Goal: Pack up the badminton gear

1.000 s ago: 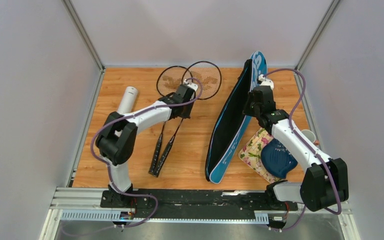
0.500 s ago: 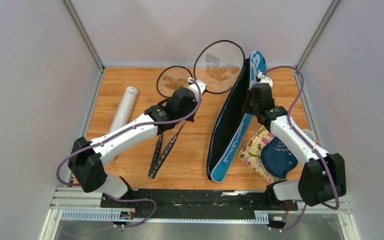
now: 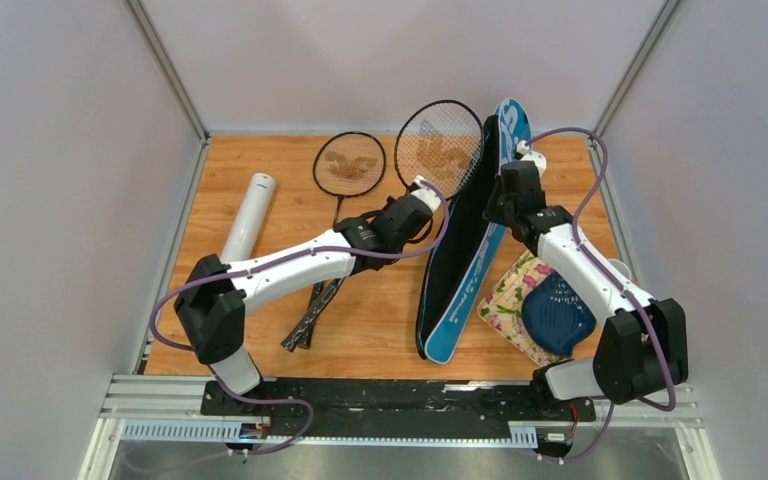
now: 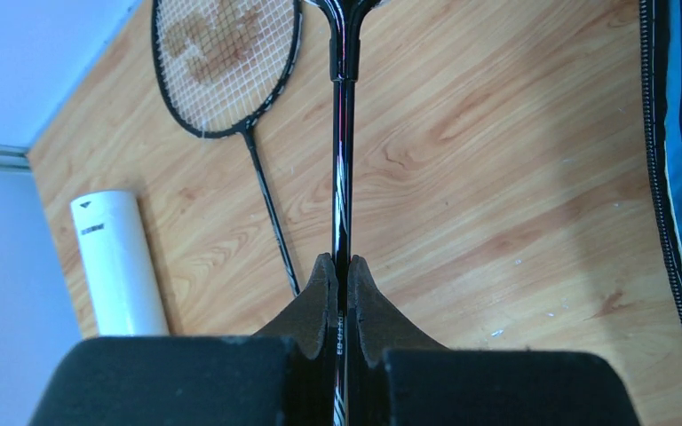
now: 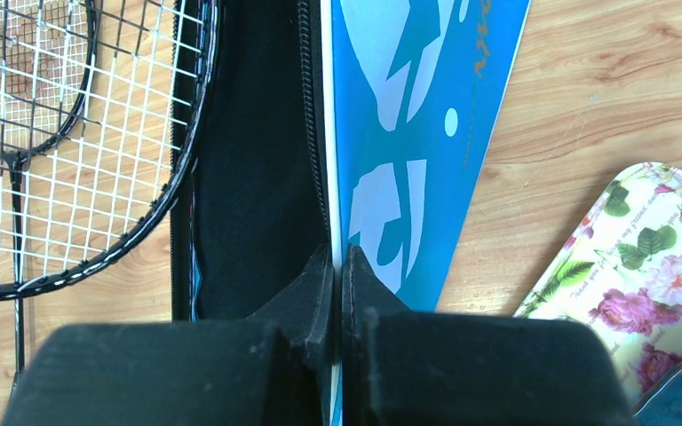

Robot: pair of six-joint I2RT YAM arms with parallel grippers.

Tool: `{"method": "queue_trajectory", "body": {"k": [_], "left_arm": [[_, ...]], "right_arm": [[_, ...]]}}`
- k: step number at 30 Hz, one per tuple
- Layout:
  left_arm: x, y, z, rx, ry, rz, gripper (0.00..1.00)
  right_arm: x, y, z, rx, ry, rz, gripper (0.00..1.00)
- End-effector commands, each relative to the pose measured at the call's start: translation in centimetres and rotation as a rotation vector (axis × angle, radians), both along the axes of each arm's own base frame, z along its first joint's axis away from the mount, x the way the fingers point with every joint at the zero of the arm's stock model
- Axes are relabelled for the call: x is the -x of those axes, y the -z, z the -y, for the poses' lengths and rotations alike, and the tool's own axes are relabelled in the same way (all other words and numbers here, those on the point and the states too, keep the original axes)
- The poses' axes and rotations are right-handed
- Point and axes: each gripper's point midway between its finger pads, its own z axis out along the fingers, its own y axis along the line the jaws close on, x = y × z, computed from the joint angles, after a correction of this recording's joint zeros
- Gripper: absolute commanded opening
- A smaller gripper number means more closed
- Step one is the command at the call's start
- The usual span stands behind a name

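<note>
My left gripper (image 3: 422, 196) is shut on the thin shaft of a black racket (image 4: 344, 169). Its head (image 3: 442, 148) is raised beside the open mouth of the blue cover (image 3: 460, 300). My right gripper (image 3: 500, 196) is shut on the cover's upper flap edge (image 5: 330, 177) and holds it lifted, showing the black lining (image 5: 249, 160). The second racket (image 3: 349, 164) lies flat at the back and also shows in the left wrist view (image 4: 222, 62). The long white tube (image 3: 249, 214) lies at the left and appears in the left wrist view (image 4: 117, 262). No shuttlecocks are in view.
A floral cloth (image 3: 510, 300) with a dark blue shell-shaped object (image 3: 556, 316) on it lies at the right, by the cover's lower end. Grey walls close in the table on three sides. The racket handles (image 3: 305, 322) lie near the front left.
My left arm has lifted the held racket, its head now at the cover's open mouth. The right gripper keeps holding the flap up, nearly still.
</note>
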Motion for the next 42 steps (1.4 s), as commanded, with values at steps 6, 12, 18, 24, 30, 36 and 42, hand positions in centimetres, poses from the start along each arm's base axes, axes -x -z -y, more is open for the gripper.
{"method": "queue_trajectory", "body": {"k": [6,12,18,24,30,36,42], "left_arm": [[-0.9,-2.1,4.1,-0.06,0.063,0.042,0.0],[-1.4,-0.8,5.2,-0.153,0.019,0.026,0.0],[0.8,1.0,4.7,-0.149,0.131,-0.007,0.0],[2.2,1.2,3.7,-0.138,0.252,0.028,0.0],[1.3,1.2,6.5,-0.123,0.269,0.002,0.0],[-1.7,0.6,10.0,-0.132,0.196,0.006,0.0],[-2.6,0.4,13.5,-0.008,0.242,-0.019,0.0]], "right_arm": [[-1.8,-3.0,-1.7,-0.095,0.019,0.118,0.0],[-1.5,-2.9,-3.0,-0.179,0.018,0.151,0.0],[-1.5,-2.9,-2.8,-0.17,0.023,0.162,0.0],[-1.7,-3.3,-2.7,-0.098,-0.055,0.207,0.0],[-1.6,-3.6,-4.0,-0.136,-0.103,0.213,0.0],[-1.2,-2.9,-4.6,-0.201,-0.093,0.191,0.0],[-0.7,-2.8,-5.3,-0.267,-0.1,0.205,0.0]]}}
